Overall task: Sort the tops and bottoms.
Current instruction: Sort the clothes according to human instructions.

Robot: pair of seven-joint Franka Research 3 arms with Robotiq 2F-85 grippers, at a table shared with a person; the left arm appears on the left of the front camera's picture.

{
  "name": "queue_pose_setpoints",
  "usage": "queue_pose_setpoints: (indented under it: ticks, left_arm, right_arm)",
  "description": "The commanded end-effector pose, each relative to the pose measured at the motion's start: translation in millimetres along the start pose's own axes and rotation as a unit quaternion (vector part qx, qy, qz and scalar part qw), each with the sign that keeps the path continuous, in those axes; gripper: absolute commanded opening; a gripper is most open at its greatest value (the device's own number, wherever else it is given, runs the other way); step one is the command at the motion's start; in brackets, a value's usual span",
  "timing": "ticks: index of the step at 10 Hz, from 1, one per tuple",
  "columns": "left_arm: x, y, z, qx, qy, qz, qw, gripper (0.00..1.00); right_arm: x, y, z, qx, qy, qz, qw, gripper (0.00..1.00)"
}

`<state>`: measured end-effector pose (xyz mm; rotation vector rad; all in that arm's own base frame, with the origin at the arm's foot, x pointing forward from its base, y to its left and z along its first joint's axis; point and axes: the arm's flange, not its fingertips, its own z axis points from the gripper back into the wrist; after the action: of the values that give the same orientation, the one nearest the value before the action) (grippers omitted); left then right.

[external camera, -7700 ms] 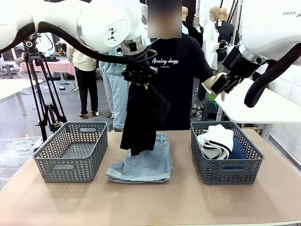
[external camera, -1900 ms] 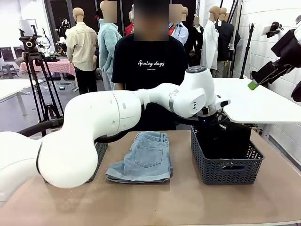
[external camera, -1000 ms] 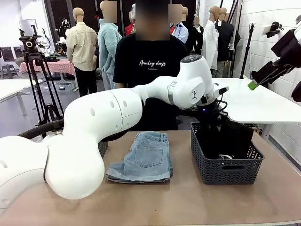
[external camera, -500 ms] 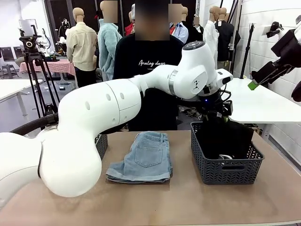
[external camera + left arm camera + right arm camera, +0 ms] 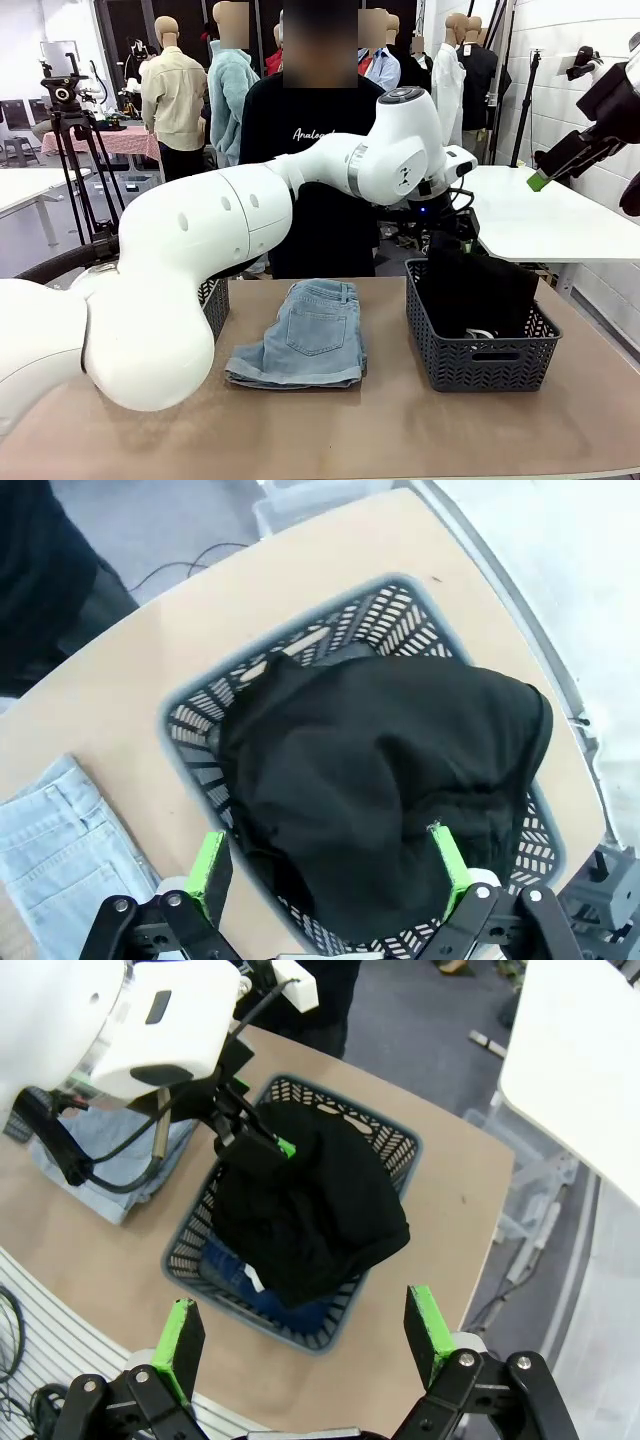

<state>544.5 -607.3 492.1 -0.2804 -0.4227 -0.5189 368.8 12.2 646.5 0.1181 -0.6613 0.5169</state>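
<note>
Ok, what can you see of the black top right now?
The black top is plain, soft, matte fabric, crumpled in a loose heap in the grey basket, mounded above its rim and covering part of it. Beneath it dark blue denim shows. The left gripper hangs open above it, holding nothing.

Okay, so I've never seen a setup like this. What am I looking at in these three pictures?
Two white robot arms share a table with a standing person. The wide picture looks across the table from between the arms. The other two come from cameras on each wrist, looking down past green-padded fingers. The left arm's tool hangs open over a grey basket holding a black top. The right arm's tool is open, high above. Pale denim shorts lie beside the basket. Nothing is held.
</note>
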Motion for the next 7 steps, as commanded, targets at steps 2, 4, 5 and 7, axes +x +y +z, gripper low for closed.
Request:
queue_pose_setpoints:
  ticks: [2, 4, 5, 7]
  left_arm:
    - [-10, -5, 11, -0.032, -0.004, 0.014, 0.999, 1.00]
    - [2, 1, 3, 0.000, -0.002, 0.005, 1.000, 1.00]
    - [2, 1, 3, 0.000, -0.002, 0.005, 1.000, 1.00]
    - [2, 1, 3, 0.000, -0.002, 0.005, 1.000, 1.00]
  right_arm:
    - [0, 0, 0, -0.005, 0.003, 0.004, 1.000, 1.00]
    - [0, 0, 0, -0.005, 0.003, 0.004, 1.000, 1.00]
    - [0, 0, 0, -0.005, 0.003, 0.004, 1.000, 1.00]
    - [0, 0, 0, -0.005, 0.003, 0.004, 1.000, 1.00]
